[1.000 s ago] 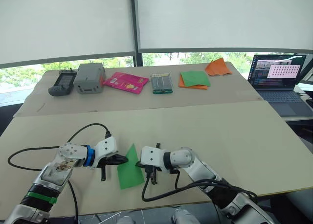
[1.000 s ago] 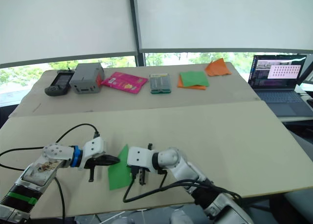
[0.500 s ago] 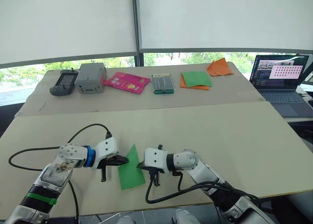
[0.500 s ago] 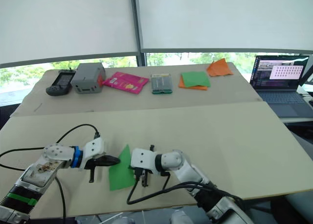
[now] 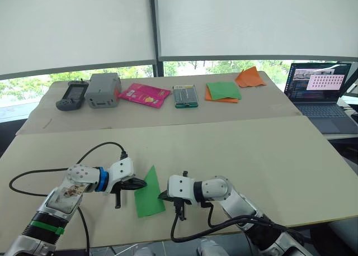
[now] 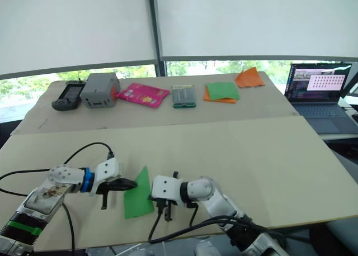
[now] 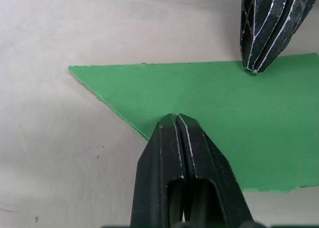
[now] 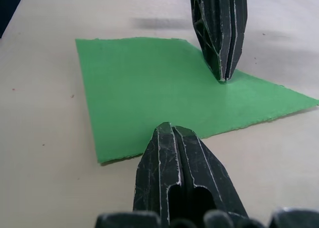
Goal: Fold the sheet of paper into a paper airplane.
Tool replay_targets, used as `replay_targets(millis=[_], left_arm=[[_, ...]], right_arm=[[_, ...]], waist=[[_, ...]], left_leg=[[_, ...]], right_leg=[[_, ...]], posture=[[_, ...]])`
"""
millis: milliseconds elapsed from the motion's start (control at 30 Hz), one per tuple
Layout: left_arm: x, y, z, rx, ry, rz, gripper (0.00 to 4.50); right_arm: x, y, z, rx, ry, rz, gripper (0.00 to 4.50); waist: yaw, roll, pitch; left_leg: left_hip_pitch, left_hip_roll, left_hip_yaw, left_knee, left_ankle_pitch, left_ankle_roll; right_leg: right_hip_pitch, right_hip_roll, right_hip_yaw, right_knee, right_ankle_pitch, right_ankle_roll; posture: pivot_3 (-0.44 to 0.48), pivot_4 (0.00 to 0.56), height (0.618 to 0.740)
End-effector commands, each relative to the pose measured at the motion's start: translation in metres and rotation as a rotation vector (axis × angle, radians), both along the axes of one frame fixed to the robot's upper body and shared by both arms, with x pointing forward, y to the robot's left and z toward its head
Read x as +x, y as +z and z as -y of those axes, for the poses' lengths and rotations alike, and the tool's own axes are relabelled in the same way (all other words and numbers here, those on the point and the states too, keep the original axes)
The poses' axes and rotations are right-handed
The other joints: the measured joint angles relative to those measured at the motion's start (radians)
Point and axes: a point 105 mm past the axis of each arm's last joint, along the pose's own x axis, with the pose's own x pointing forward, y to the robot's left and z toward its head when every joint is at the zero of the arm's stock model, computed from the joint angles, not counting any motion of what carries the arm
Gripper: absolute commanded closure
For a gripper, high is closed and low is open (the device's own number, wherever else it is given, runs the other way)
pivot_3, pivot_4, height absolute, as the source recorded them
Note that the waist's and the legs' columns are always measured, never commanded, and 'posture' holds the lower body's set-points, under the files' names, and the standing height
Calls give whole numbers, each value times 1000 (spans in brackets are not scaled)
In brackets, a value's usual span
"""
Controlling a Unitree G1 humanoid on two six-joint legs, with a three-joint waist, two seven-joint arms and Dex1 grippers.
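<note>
Beneath drawn white blinds, a pale tabletop (image 5: 263, 155) carries the sheet of paper (image 5: 149, 193), a bright green piece already narrowed to a point at its far end, lying flat near the front edge between the robot's two arms. On the sheet's left side, the left gripper (image 5: 141, 183) has its black fingers pressed together, tips resting on the paper's slanted edge. From the opposite side, the right gripper (image 5: 161, 195) has its fingers likewise closed, tips at the sheet's long right edge. Along the far table sit a handheld controller (image 5: 71, 95), a grey box (image 5: 103, 89), a pink packet (image 5: 144, 94), a green sheet stacked on an orange one (image 5: 222, 90), crumpled orange paper (image 5: 249, 76) and an open laptop (image 5: 319, 91).
</note>
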Motion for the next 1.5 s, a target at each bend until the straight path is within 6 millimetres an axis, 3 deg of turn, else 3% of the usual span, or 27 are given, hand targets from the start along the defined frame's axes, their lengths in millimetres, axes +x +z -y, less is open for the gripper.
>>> replay_targets(millis=[33,467,733,900,1000,1067,1133,1300,1500], left_arm=[[-11,-25,-17,87,42,-101,4427],[-13,-25,-18,91,41,-106,4427],[-12,-25,-17,89,41,-104,4427],[-8,-24,-15,81,44,-92,4427],[3,-9,-11,7,84,-59,4427],[9,10,-9,-79,110,-42,4427],[11,25,-11,-140,128,-42,4427],[14,55,-27,-191,131,-26,4427],[10,72,-37,-164,31,-5,2697]], right_arm=[[-35,-42,11,-140,86,-184,4500],[-63,-46,17,-182,170,-256,4500],[-62,-43,21,-196,167,-239,4500],[-36,-4,15,-16,39,-178,4500],[-15,62,25,242,-100,-81,4500],[-12,88,36,328,-157,-40,4500],[-14,94,44,322,-183,-14,4500],[-21,86,53,293,-255,-30,4500],[-17,74,56,287,-341,-50,4500]], waist=[[0,0,0],[0,0,-2],[1,0,-4],[2,-2,-3],[7,-4,6],[8,-5,12],[8,-8,14],[11,-14,19],[15,-12,20]], left_leg=[[0,0,0,0,0,0],[1,0,0,0,-3,1],[1,0,0,0,-4,1],[0,0,0,0,-4,1],[0,0,0,1,-4,1],[-4,0,0,1,-4,1],[-4,0,0,1,-3,0],[-4,0,-2,1,-3,1],[-4,-1,-2,1,-3,0]], right_leg=[[0,0,0,0,0,0],[0,0,0,0,-2,-1],[0,0,0,0,-3,-1],[0,0,0,0,-3,-1],[0,0,0,1,-3,-1],[-3,0,0,0,-3,-1],[-4,0,0,0,-3,-1],[-4,1,0,0,-3,-1],[-4,0,0,-2,-3,-1]], posture=[[0,150,740],[0,150,740],[0,150,740],[0,150,740],[0,150,740],[0,150,740],[0,150,740],[0,150,740],[0,150,740]])
